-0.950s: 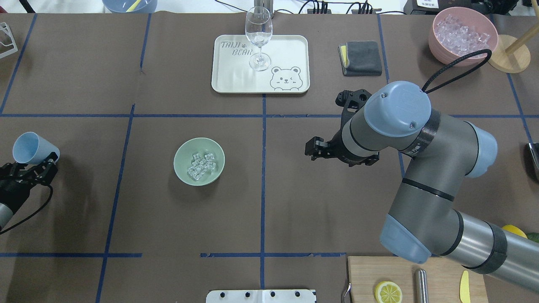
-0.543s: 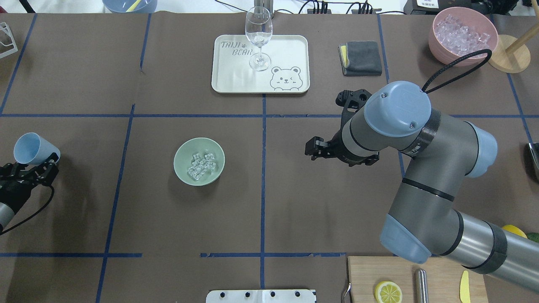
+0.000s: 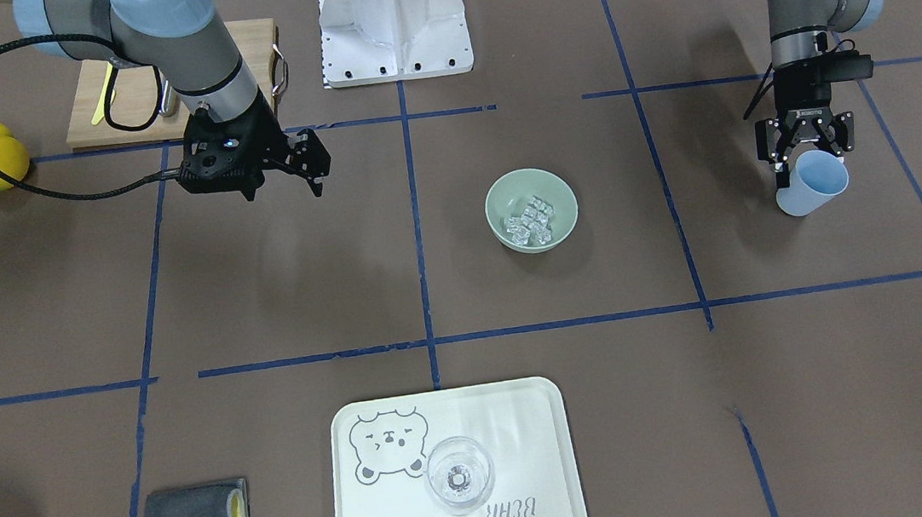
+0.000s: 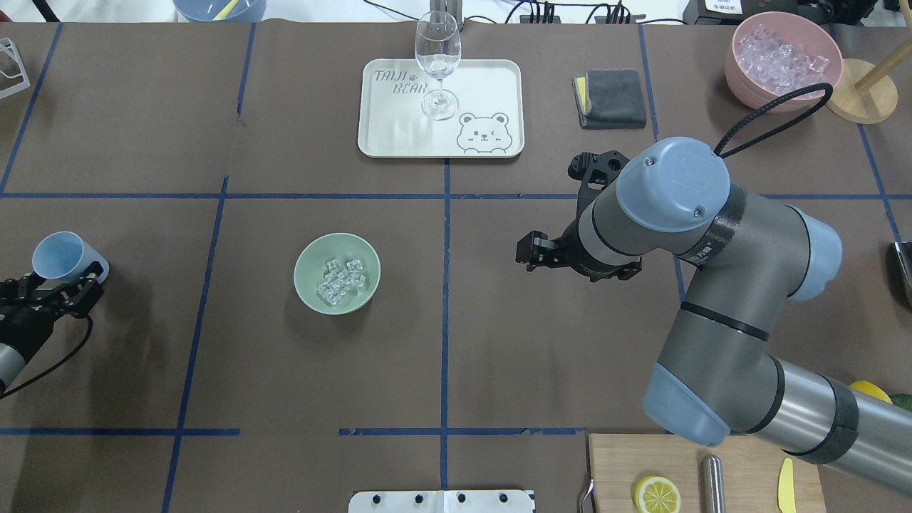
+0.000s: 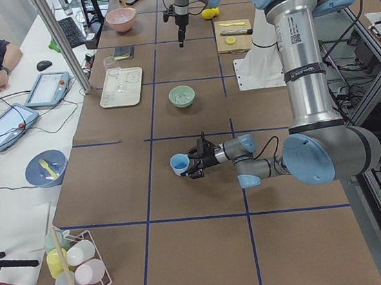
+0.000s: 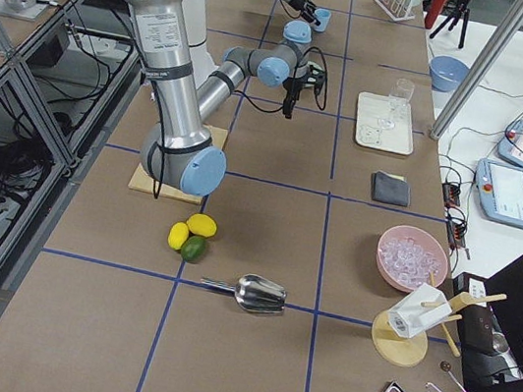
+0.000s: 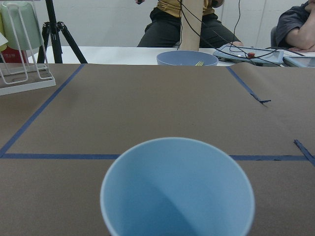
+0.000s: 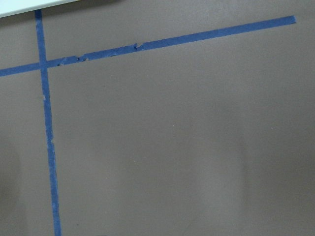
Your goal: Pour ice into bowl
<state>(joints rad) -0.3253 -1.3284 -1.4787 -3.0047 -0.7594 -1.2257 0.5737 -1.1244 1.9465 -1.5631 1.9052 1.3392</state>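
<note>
Between the jaws of the left gripper (image 3: 808,149), pinching a pale blue cup (image 3: 813,181) high on its wall, near the rim. Holding it tilted, mouth turned toward the wrist and showing an empty inside in the left wrist view. Hovering out by the table's left end, well apart from the sage-green bowl (image 4: 305,265). On the other side, hanging the right gripper (image 4: 531,254) over bare brown table cover, jaws parted with nothing between them.

Finding the ice (image 4: 340,279) heaped in the bottom of the bowl as a small pile of clear cubes, none visible on the cover around it. Judging the pour as done.

Treating the cubes as hard, slick and loose — likely to slide and bounce, so better moved by tipping a container than by pinching them singly. Reckoning the bowl light and liable to skate if nudged; taking it, if at all, by the rim, one finger inside and one outside, clear of the cubes. Farther out, leaving alone the wine glass (image 4: 437,53) on the bear-printed tray (image 4: 399,121) and the pink bowl (image 4: 741,78) of clear pieces.
</note>
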